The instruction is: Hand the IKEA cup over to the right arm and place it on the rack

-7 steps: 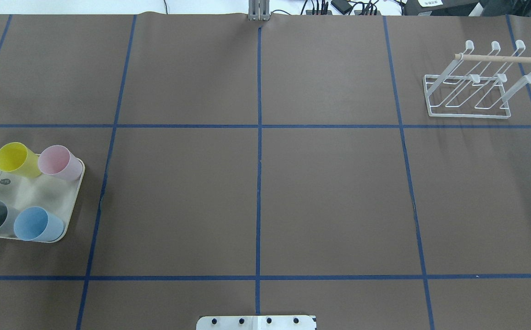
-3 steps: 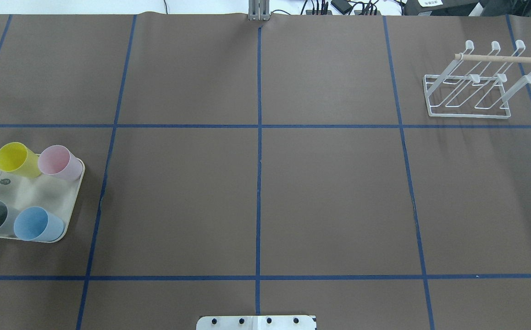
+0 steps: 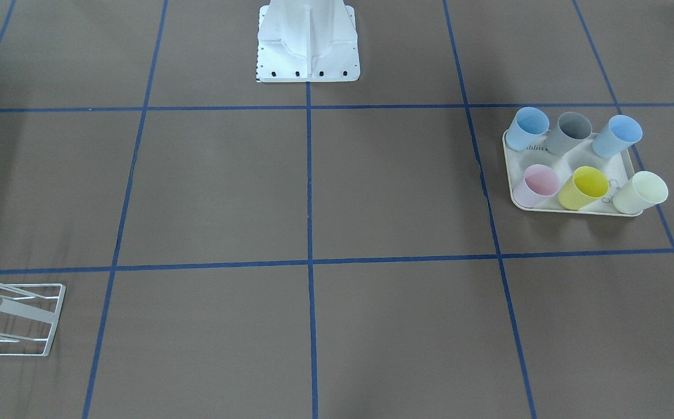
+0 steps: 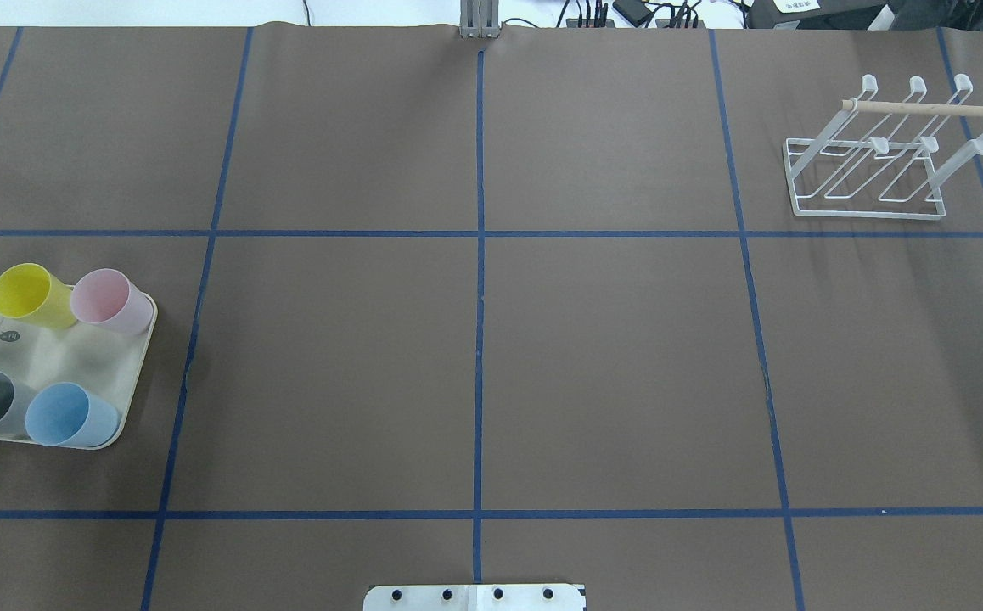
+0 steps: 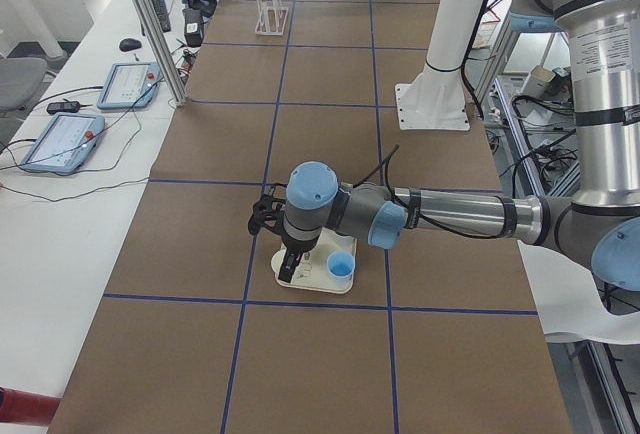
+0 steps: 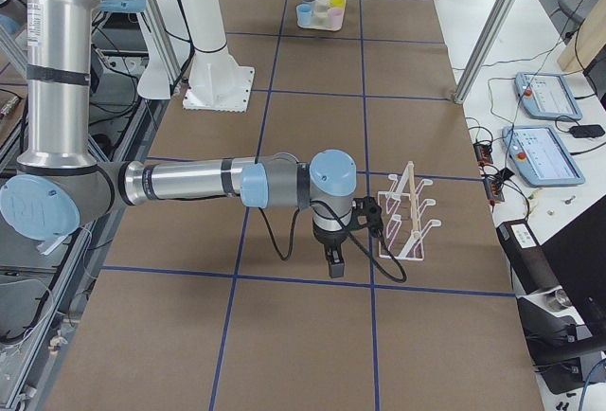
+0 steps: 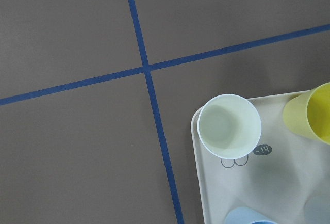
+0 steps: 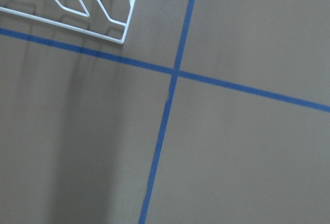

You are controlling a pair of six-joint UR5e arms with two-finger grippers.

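Left gripper (image 5: 288, 272) over cream tray (image 4: 58, 356) holding six cups (image 3: 582, 186) on bench; right gripper (image 6: 334, 267) near white wire rack (image 4: 882, 146); both jaws: cannot tell whether apart or together.

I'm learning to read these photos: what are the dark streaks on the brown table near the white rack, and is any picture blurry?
Overhead view: faint streaks below the rack, probably soft shadows; lighting otherwise even. Right wrist view: the same streaks cross the brown paper, and the picture looks slightly soft. Left wrist view: sharp, with the rim of the pale cup crisp.
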